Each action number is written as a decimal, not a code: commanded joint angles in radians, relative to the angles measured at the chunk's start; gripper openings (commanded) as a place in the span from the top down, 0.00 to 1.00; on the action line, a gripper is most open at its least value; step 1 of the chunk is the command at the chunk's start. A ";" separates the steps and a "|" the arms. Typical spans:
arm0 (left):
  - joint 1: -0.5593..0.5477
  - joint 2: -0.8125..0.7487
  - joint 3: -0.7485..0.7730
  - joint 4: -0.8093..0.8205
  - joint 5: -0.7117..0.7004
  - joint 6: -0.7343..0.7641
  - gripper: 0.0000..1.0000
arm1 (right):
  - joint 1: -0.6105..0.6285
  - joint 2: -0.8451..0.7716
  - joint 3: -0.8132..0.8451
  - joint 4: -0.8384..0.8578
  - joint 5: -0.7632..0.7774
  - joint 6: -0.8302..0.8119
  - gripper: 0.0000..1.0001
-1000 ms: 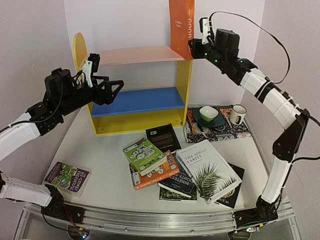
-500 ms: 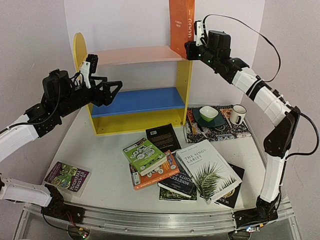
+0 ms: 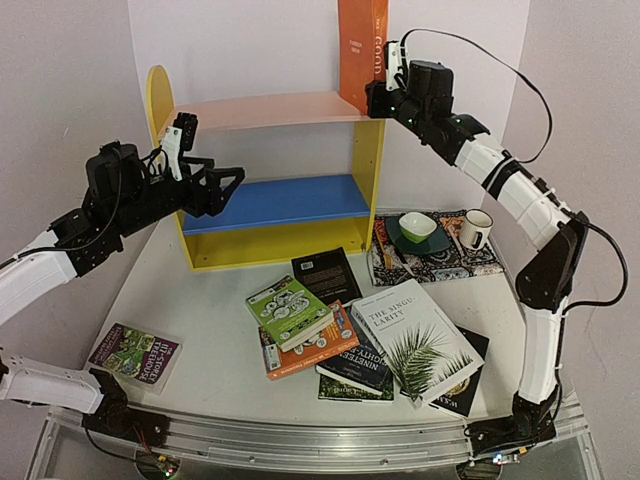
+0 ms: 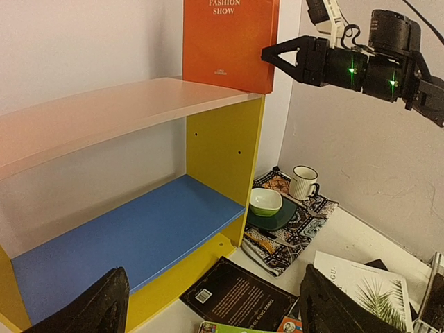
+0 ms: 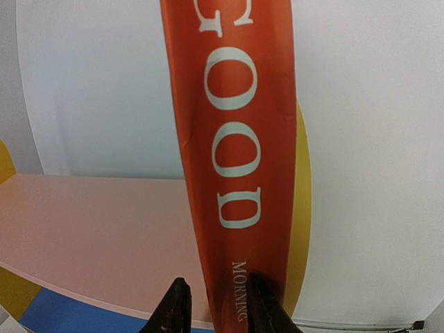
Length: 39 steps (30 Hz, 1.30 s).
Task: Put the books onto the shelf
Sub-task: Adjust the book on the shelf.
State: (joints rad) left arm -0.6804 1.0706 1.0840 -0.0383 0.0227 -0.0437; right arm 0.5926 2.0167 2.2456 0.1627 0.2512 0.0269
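Loose books (image 3: 330, 330): lying flat, partly overlapping, on the table (image 3: 200, 300) in front of the shelf (image 3: 366, 180).
Left gripper (image 3: 225, 185): spread wide, empty, beside the blue board (image 3: 275, 200).
Orange book (image 3: 362, 50): upright at the right end of the pink top board (image 3: 270, 108).
Right gripper (image 3: 375, 97): narrowed at the spine; cannot tell if it pinches.
Advice: square the book up, then back straight out without tipping it.

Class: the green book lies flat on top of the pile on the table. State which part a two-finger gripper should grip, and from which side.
Probably the far-left edge of the green book, which seems to jut past the orange book beneath, leaving room for a lower finger. Come from the left, low and nearly level: lying flat, it offers no hold from straight above.
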 commanded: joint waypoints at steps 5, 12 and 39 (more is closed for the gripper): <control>0.004 -0.036 0.001 0.002 -0.043 0.022 0.14 | 0.003 0.049 0.107 0.044 0.054 0.006 0.71; 0.004 -0.044 -0.004 -0.005 -0.050 0.028 0.13 | 0.003 0.090 0.163 0.043 0.063 -0.005 0.69; 0.004 -0.043 -0.002 -0.020 -0.043 0.022 0.13 | 0.005 0.049 0.124 0.055 0.064 -0.018 0.50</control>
State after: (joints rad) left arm -0.6804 1.0500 1.0828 -0.0776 -0.0212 -0.0238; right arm 0.5964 2.1334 2.3943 0.1513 0.3023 0.0120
